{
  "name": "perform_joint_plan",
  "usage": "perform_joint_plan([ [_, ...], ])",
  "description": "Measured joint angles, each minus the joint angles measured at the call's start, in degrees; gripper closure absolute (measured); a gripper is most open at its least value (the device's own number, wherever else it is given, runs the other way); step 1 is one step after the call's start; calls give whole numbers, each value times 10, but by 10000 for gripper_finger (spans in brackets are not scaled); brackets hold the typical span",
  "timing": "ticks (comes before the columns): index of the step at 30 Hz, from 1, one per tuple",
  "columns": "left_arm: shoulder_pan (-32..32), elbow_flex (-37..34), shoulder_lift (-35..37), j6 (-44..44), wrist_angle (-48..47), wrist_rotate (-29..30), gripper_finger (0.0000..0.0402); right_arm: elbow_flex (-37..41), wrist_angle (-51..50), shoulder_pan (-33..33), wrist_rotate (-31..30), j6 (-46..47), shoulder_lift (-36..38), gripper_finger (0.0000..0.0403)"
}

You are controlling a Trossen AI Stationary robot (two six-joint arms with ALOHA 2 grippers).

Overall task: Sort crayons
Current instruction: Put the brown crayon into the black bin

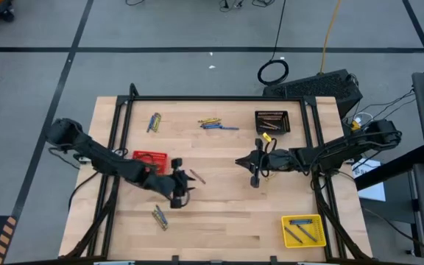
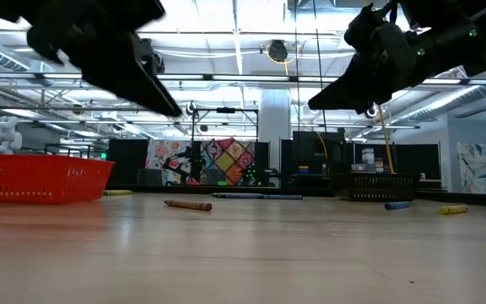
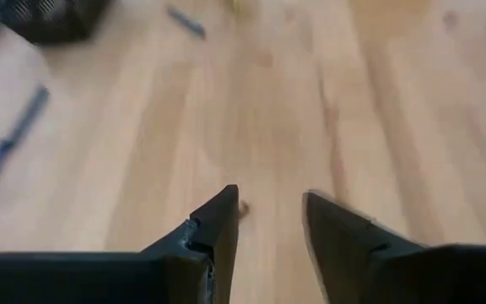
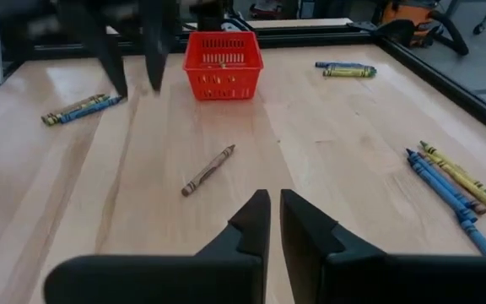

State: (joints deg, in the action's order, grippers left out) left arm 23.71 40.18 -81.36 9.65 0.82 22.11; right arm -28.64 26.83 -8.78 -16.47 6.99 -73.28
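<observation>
Between the two grippers, on bare wood just right of the red basket [image 1: 150, 157], lies a single grey-brown crayon [image 1: 198, 177], flat, its long axis slanted across the table. Left gripper [image 1: 184, 185] hovers just beside it, fingers spread, nothing between them. Right gripper [image 1: 254, 179] sits farther off toward table centre, fingers pressed almost together and empty. Judgement: left arm is the nearer, and the crayon lies a short way ahead of its tips; the jaws would want turning to close across the stick, not along it. Right wrist view gives the clearest look at that crayon [image 4: 208, 170], with the red basket [image 4: 222, 65] beyond it and the left arm's dark fingers blurred above the table. Left wrist view shows open fingers [image 3: 218, 221] over bare board but not the brown crayon. Low view shows the crayon [image 2: 187, 204] lying flat with both grippers well clear of the surface. Other crayons lie in loose clusters [image 1: 213, 124] near the far edge, and some already rest in the yellow basket [image 1: 302, 230]; a black basket [image 1: 272, 122] stands at the far right.
</observation>
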Motion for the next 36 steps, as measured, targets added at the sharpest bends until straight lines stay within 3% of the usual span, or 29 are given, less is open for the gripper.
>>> perform_joint_plan([
  [11,-100,36,-71,-43,-11,-162,265,0,0,0,0,24,-1,387],
  [16,-131,35,-90,-44,-59,-166,265,0,-1,0,0,24,-1,387],
  [23,-148,36,-112,-42,-54,-190,262,0,-1,0,0,24,-1,387],
  [32,-151,36,-132,-67,-60,-164,173,0,-1,0,0,24,-1,387],
  [36,-152,36,-149,-90,-63,-163,173,0,-1,0,0,24,-1,387],
])
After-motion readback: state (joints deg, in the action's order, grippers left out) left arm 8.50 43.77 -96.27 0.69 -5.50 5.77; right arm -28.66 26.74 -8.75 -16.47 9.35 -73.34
